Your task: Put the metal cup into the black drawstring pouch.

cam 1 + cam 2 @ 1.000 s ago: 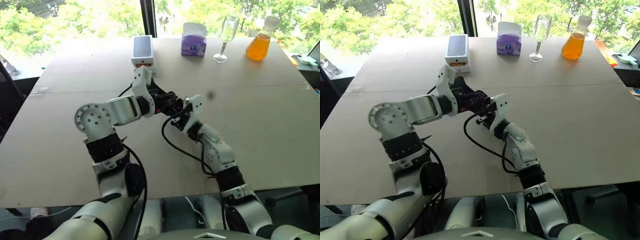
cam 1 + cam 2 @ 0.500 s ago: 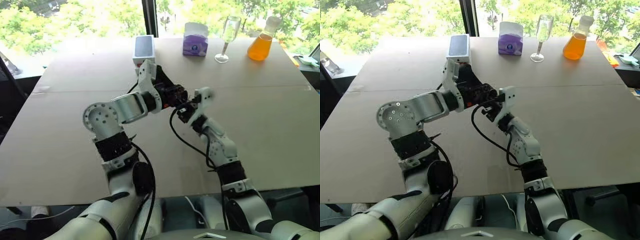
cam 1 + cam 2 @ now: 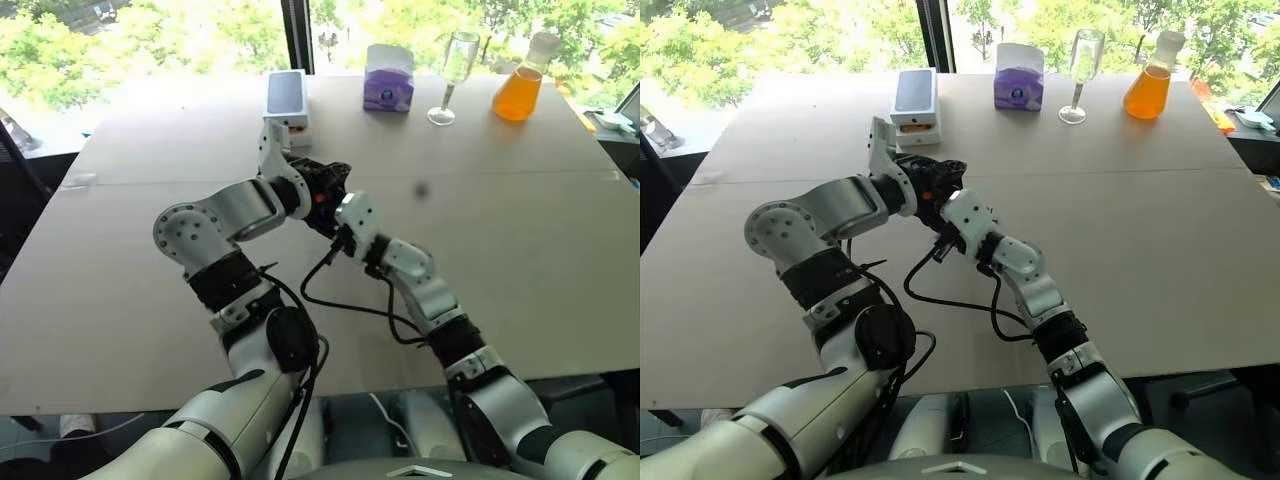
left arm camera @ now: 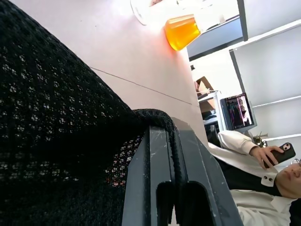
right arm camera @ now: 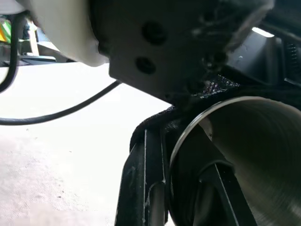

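Your left gripper (image 3: 322,190) is pinched on the black pouch (image 4: 56,141), held above the table (image 3: 520,250). Your right gripper (image 5: 183,188) is clamped on the metal cup (image 5: 249,160), its rim inside the pouch's mouth.

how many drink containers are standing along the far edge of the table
2. The wine glass stands right of the purple tissue box, and the flask of orange liquid stands right of the glass. The metal cup is not there; it is held at the grippers, mid-table.
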Action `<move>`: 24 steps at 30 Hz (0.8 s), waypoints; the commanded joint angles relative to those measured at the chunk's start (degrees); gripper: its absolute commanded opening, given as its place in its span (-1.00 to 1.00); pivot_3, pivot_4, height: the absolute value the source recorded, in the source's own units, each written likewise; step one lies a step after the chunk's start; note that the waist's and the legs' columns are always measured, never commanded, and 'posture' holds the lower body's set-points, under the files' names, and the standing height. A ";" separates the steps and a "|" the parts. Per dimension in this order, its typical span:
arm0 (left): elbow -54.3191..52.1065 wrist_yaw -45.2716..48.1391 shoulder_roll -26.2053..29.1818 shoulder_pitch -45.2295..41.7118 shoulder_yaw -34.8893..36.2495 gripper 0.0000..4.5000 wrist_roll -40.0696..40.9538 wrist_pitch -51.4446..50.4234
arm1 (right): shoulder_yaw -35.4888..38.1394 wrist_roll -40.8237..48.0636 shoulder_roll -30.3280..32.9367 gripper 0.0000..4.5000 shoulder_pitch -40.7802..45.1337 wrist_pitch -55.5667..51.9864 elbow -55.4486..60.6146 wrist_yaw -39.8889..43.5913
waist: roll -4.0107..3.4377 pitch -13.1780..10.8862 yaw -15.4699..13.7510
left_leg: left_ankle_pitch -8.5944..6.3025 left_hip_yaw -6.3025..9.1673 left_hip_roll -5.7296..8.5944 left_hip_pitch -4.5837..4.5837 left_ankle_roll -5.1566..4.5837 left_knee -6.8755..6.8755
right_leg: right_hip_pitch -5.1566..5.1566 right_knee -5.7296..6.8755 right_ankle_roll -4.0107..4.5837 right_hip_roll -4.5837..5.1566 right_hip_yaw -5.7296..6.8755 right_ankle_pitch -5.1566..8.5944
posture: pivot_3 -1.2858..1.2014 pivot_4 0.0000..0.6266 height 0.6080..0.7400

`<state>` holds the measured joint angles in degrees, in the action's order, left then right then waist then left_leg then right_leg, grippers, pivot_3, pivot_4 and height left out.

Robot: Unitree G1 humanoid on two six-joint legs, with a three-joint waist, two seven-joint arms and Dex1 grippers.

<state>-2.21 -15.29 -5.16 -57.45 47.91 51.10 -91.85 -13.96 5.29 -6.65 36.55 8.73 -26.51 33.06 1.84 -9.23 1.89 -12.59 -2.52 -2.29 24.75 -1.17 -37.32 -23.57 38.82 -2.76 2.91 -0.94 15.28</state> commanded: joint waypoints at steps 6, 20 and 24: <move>-2.16 -7.01 -5.44 1.30 -2.07 -1.00 12.52 -0.65 | -0.22 -2.59 -0.69 -1.00 4.68 3.22 -3.11 -2.65 | 0.07 -0.04 0.03 | 0.00 -0.02 0.03 0.00 0.01 0.02 | 0.00 -0.01 0.00 0.13 0.00 0.00 | 0.03 -0.52 1.00; -0.69 -12.49 -7.22 0.93 -0.18 -1.00 17.80 -0.60 | -0.43 -5.94 -1.60 -1.00 6.73 9.06 -8.81 -3.03 | 0.22 -0.13 0.03 | 0.02 0.00 -0.01 -0.01 0.03 0.03 | 0.00 0.00 0.00 0.08 0.03 0.00 | 0.03 -0.52 1.00; 1.24 -14.44 -6.65 1.43 -1.30 -1.00 18.68 1.84 | -9.26 -14.63 1.11 -1.00 4.40 16.68 -7.93 -0.01 | 0.24 -0.13 0.08 | 0.01 -0.04 0.06 -0.02 0.03 0.01 | 0.01 0.00 0.00 0.12 0.00 0.00 | 0.03 -0.52 1.00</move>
<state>-1.59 -29.92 -8.05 -55.80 48.80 67.00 -91.11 -17.67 -6.16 -3.80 41.54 22.15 -35.86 30.65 2.08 -9.36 1.97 -12.58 -2.55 -2.23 24.73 -1.14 -37.30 -23.56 38.81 -2.76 3.01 -0.93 15.27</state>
